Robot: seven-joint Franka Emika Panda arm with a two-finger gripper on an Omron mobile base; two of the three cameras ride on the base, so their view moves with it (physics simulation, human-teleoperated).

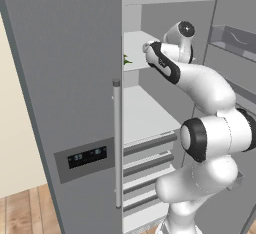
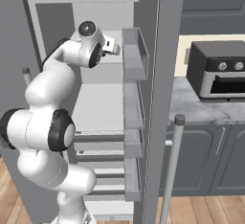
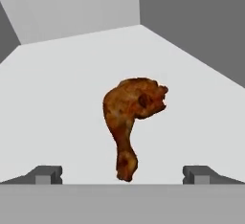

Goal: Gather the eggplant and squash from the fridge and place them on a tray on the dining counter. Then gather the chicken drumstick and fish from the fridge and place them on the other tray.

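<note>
1. Here the gripper [image 3: 122,175] stood with its jaws spread wide, one dark fingertip [image 3: 45,174] at 8 o'clock and the other at 4 o'clock in the hand view, with nothing held between them.
2. The chicken drumstick [image 3: 131,122] lay on the white fridge shelf [image 3: 57,103] ahead of the jaws, centred in the gap between the two tips and not touching either.
3. Its thick, meaty end pointed toward 1 o'clock in the hand view and its narrow bone end toward 6 o'clock, close to the line between the tips.
4. The grey back and side walls of the fridge compartment [image 3: 191,22] rose beyond the shelf from 11 to 2 o'clock.
5. In the right base view the hand [image 2: 111,45] reached in over the upper shelf at about 12 o'clock, just beside the topmost door bin [image 2: 135,55].
6. In the left base view the white arm [image 1: 210,128] climbed from 5 o'clock toward 1 o'clock into the open fridge, its wrist at the upper shelf's level.
7. A small green thing [image 1: 126,59] peeked out at the edge of the closed left fridge door [image 1: 65,103] on that upper shelf; what it was could not be told.
8. A dark toaster oven [image 2: 215,70] sat on the marble counter [image 2: 191,108] at 3 o'clock in the right base view, well apart from the arm.
</note>
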